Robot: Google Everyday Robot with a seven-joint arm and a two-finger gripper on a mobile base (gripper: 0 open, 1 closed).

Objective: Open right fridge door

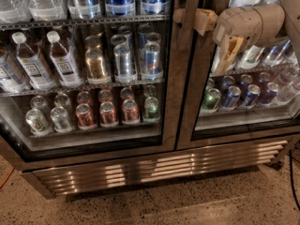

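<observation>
1. The hand [197, 21] is up in the top right, close by the steel upright where the two doors meet. It's wide open and hasn't got hold of anything.
2. The beige arm [255, 22] behind it comes in from the right edge and crosses in front of the glass.
3. The right fridge door [253, 112] is the one the arm is parked over. It looks shut, sitting flush with its neighbour.
4. Through that glass there's a green can [211, 99] next to a row of blue cans [241, 95], with white-labelled bottles [253, 55] on the shelf above.
5. The left door [169, 78] shows brown-drink bottles [61, 60], silver cans in the middle and red cans [108, 114] lower down.
6. Below both doors runs a slatted steel grille [154, 165], then speckled floor [187, 205].
7. An orange cable [3, 176] pokes in at the far left.
</observation>
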